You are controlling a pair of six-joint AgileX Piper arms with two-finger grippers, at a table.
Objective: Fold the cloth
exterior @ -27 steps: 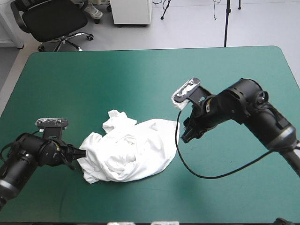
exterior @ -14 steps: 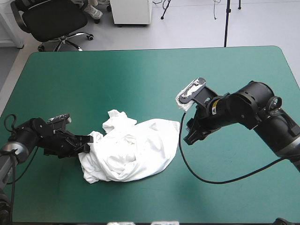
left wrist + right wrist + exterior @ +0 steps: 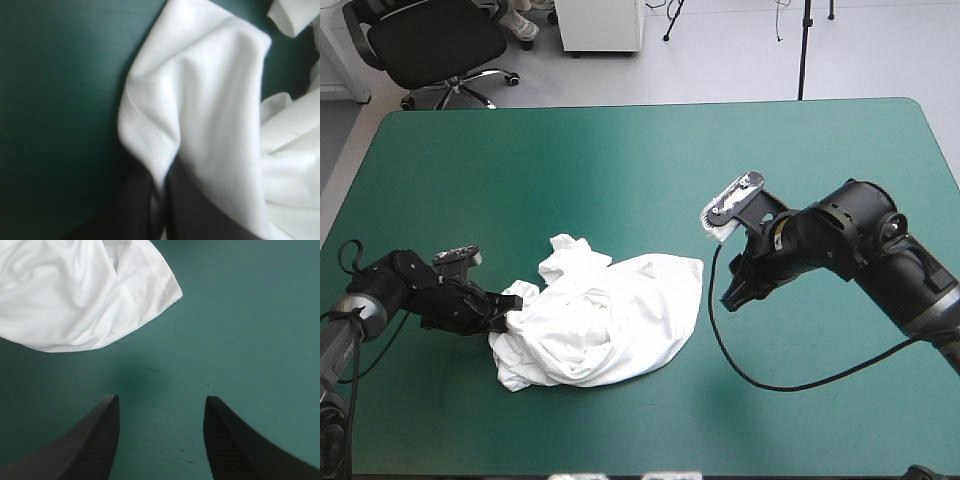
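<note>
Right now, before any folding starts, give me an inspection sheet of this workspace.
Surface: table with a teal-green cover.
Job's things: T-shirt, white, a crumpled heap left of the table's middle, not yet folded.
Clutter: nothing seen.
Grippers: left gripper shut on the T-shirt's left edge, the hem between its fingers; right gripper open over bare cover, beside the T-shirt's right edge, not touching it.
Cables: a black one looping from the right arm over the table cover, another looping off the left arm.
Surroundings: a black office chair, a white cabinet and a black stand on the floor beyond the table's far edge.

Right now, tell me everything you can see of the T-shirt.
The T-shirt is white, thin soft-looking fabric, lying as a crumpled heap on the teal-green table, left of centre toward the near edge. A double-stitched hem on its left side is pinched in the left gripper. The right gripper, open, stands off its right corner, not touching.
</note>
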